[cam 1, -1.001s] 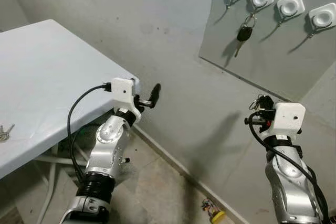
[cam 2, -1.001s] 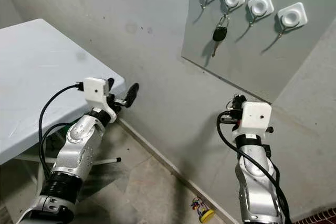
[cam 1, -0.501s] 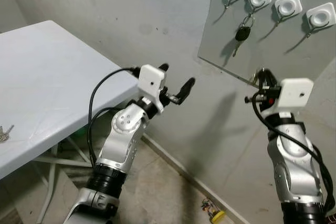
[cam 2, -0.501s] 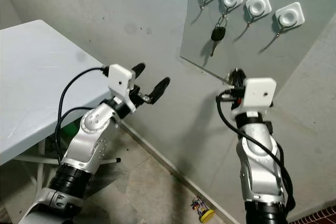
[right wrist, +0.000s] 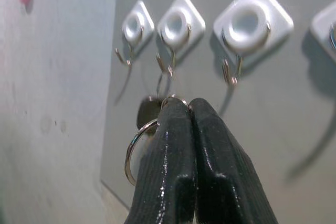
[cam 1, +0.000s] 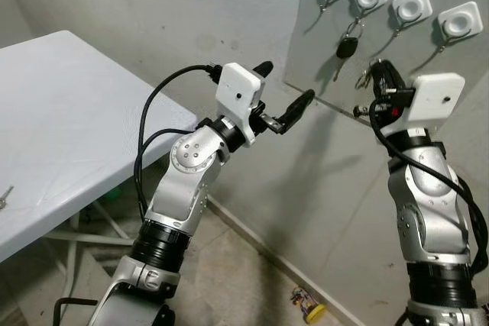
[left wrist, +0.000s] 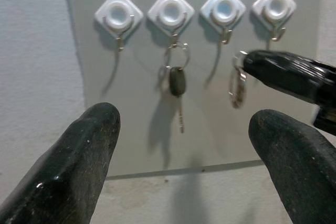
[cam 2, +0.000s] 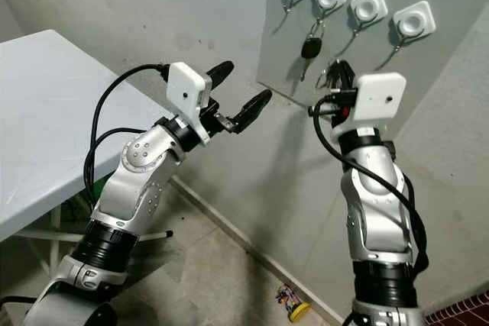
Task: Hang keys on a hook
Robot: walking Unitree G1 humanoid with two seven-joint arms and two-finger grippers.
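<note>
A grey board on the wall carries a row of white hooks. A black car key hangs from the second hook. My right gripper is shut on a silver key ring, held in front of the board just below the row and to the right of the hanging key. In the left wrist view the ring dangles under the third hook. My left gripper stands open and empty, raised left of the board and pointing at it.
A white table stands at the left, with another key lying near its front edge. A small yellow object lies on the floor by the wall. The space between the two arms is free.
Both arms have risen toward the board. The right gripper has carried the key ring up to just below the hooks. The left gripper has swung up and right, away from the table corner.
</note>
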